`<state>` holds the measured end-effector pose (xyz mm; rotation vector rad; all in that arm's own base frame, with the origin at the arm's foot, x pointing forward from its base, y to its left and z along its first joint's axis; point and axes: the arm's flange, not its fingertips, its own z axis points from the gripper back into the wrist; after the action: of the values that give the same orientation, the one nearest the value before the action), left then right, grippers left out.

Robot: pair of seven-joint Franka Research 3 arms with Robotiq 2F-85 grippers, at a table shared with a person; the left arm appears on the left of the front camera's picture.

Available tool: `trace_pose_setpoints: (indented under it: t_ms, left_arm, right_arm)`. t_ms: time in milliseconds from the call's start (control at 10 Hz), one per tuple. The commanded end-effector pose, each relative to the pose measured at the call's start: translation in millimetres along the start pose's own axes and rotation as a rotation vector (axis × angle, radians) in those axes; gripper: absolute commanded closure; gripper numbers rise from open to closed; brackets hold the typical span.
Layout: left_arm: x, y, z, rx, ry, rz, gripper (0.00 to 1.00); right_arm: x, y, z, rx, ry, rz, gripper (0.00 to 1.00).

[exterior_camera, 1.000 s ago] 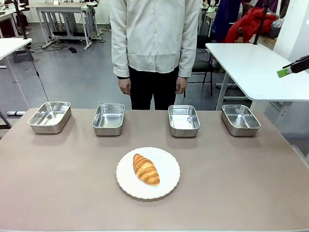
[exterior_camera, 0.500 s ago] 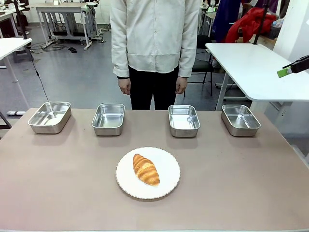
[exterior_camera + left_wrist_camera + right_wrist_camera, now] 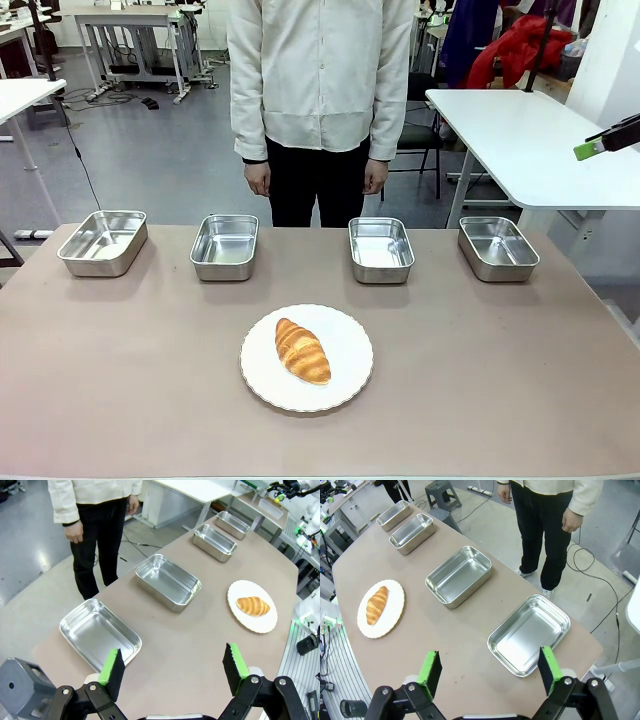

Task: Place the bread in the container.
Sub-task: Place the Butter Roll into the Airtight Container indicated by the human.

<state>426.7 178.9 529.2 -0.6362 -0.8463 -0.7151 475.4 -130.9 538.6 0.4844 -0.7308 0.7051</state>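
Your left gripper point(image 3: 173, 656) is spread wide, its green pads far apart with nothing between them. It hangs above the table point(image 3: 500, 390) and touches nothing. In its wrist view, the leftmost container point(image 3: 100, 632) lies just beyond the fingers, bare inside.

Your right gripper point(image 3: 489, 656) is just as wide open and holds nothing, also up off the tabletop. In its wrist view, the rightmost container point(image 3: 529, 635) sits closest ahead. In the front view a green-tipped finger pokes in at the right edge, well above the table. It is probably this gripper's, though too little of it shows to be sure.

The bread point(image 3: 302, 350) lies on the white plate point(image 3: 350, 335) in the near middle of the table, tilted diagonally, well apart from both grippers. None of the four steel pans holds it. They stand in a row along the far edge, with the second container point(image 3: 224, 246) and the third container point(image 3: 381, 249) between the two end ones, all apart from one another and from the plate.

A person point(image 3: 320, 80) stands at the far side behind the middle pans, arms hanging down, hands off the table. Open tabletop lies between the plate and the row of pans.
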Motion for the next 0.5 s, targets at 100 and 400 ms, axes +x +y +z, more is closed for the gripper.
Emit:
trace_pose_setpoints:
  t_ms: [100,400]
  left_arm:
    - [-0.6,-1.1,1.6,-0.004,-0.011,-0.009,0.00]
    - [-0.6,-1.1,1.6,-0.004,-0.011,-0.009,0.00]
  right_arm:
    - [1.0,-0.3,-0.9,-0.002,-0.005,0.002,0.00]
    - [1.0,-0.3,-0.9,-0.002,-0.005,0.002,0.00]
